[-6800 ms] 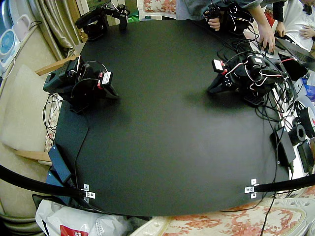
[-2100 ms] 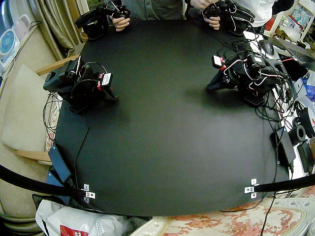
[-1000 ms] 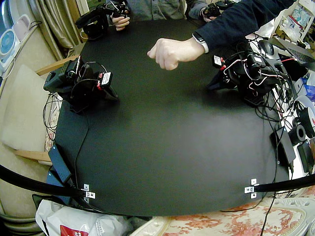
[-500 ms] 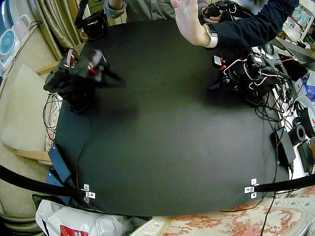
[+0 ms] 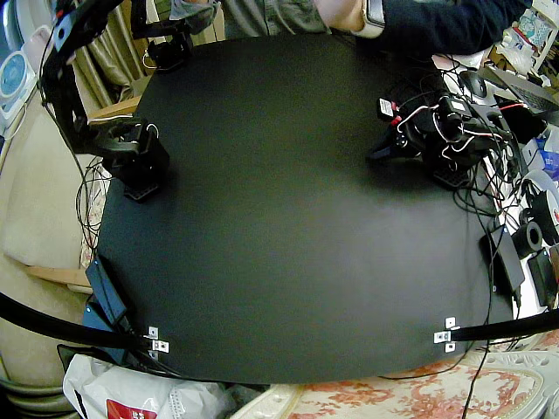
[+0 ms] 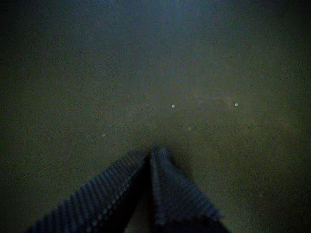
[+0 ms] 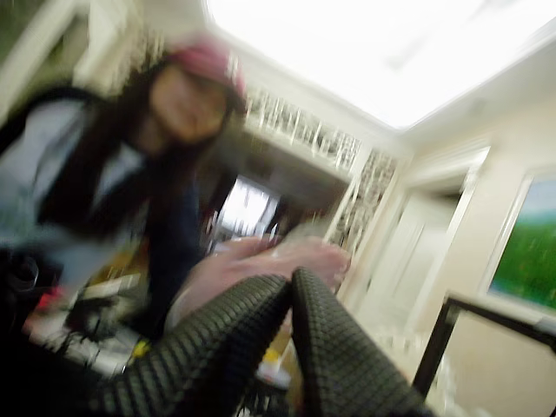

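Jaws pressed together on the right gripper [image 7: 293, 280], nothing between them, tips pointing up, high off the table [image 5: 288, 227]. A person's hand [image 7: 323, 255] sits just behind the tips; contact unclear. The left gripper [image 6: 149, 151] is likewise closed and empty, tips low over the table, with the left arm [image 5: 441, 131] folded behind.

Right arm [image 5: 122, 144] upper end cut off by picture edge — person [image 7: 182, 95], hand [image 7: 252, 261] motion-blurred.
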